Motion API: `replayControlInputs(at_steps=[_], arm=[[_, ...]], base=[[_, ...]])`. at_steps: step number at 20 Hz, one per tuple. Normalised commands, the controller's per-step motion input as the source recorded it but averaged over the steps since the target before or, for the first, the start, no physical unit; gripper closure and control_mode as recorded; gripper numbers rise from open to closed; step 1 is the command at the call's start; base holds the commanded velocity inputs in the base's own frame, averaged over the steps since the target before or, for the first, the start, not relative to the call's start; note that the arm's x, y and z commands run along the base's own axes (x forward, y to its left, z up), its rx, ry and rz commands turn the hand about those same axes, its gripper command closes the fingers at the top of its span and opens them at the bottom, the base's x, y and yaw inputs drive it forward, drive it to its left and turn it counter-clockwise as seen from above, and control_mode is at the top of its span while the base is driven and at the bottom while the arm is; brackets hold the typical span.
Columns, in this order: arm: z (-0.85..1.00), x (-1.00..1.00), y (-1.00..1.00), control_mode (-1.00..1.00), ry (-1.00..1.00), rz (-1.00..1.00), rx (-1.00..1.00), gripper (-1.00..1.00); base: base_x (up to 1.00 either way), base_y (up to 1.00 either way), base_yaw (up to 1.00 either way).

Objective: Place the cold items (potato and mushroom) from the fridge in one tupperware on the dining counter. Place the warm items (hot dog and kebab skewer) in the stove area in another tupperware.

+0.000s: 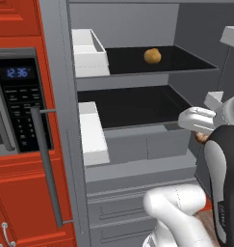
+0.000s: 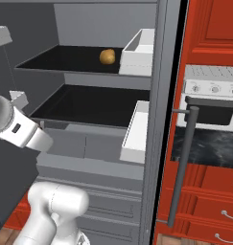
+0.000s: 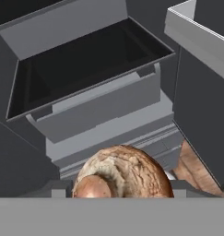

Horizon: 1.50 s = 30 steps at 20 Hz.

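The potato [image 1: 152,56] [image 2: 107,56] lies on the upper black shelf of the open fridge, towards its back. My gripper [image 3: 120,190] is shut on the brown mushroom [image 3: 124,173], which bulges up between the fingers with its stem and underside facing the camera. From the left base view, the white hand hangs in front of the fridge's lower right side, and a bit of the mushroom [image 1: 201,137] peeks out beneath it. The hand is well below and to the right of the potato. The tupperware, hot dog, kebab skewer and dining counter are out of view.
The lower fridge shelf [image 1: 133,103] is bare, with grey drawers [image 1: 142,144] under it. White bins [image 1: 89,50] [image 2: 137,127] stand at the fridge's side. A microwave [image 1: 19,103] in red cabinets is on the left, an oven [image 2: 211,103] on the right.
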Motion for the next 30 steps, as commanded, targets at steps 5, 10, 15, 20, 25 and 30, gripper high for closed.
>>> replayControlInputs(at_steps=[5, 10, 15, 20, 25, 30], arm=[[-0.06, -0.12, 0.01, 1.00, 0.00, 0.00, -0.01, 1.00], [0.00, 0.00, 0.00, 1.00, 0.00, 0.00, 0.00, 1.00], [0.00, 0.00, 0.00, 1.00, 0.00, 0.00, 0.00, 1.00], [0.00, 0.00, 0.00, 1.00, 0.00, 0.00, 0.00, 1.00], [0.00, 0.00, 0.00, 1.00, 0.00, 0.00, 0.00, 1.00], [0.00, 0.00, 0.00, 1.00, 0.00, 0.00, 0.00, 1.00]], base=[[-0.11, 0.01, -0.01], [-0.69, 0.27, -0.20], [-0.67, 0.38, -0.33], [-0.63, 0.36, -0.46], [-0.65, 0.21, -0.55], [-0.59, 0.02, -0.62]])
